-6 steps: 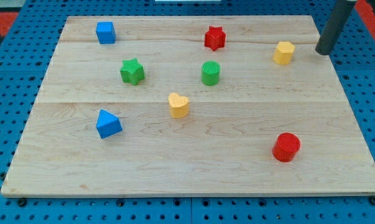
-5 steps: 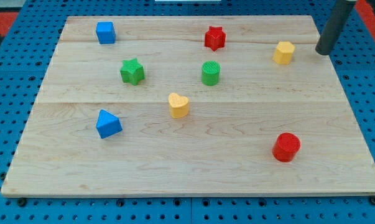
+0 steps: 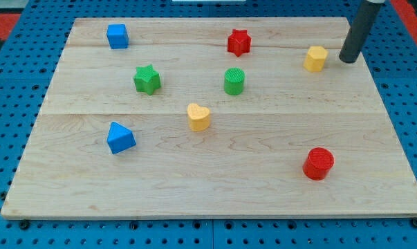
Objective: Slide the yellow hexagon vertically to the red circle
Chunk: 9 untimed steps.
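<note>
My tip has moved toward the view's left since the earlier frame and now stands just beside the yellow hexagon, not touching, near the board's top right corner. The rod is a bare end with nothing to pinch. The red circle sits well below, near the bottom right.

Single view, taken from above board's near edge, angled down and forward. Whole board framed at middling range, pegboard seen around it. Rod entered from top right.
</note>
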Each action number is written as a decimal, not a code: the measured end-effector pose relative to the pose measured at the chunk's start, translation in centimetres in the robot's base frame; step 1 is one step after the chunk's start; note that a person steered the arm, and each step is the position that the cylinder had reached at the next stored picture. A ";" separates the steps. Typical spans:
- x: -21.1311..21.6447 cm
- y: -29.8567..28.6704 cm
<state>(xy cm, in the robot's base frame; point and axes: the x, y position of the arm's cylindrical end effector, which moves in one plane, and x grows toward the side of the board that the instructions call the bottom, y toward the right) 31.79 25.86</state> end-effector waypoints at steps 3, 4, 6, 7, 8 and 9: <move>0.0 -1.6; 0.0 -2.0; 0.0 -5.3; -1.5 -5.5; -7.6 -3.8; -7.1 -7.9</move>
<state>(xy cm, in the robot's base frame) 24.74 17.95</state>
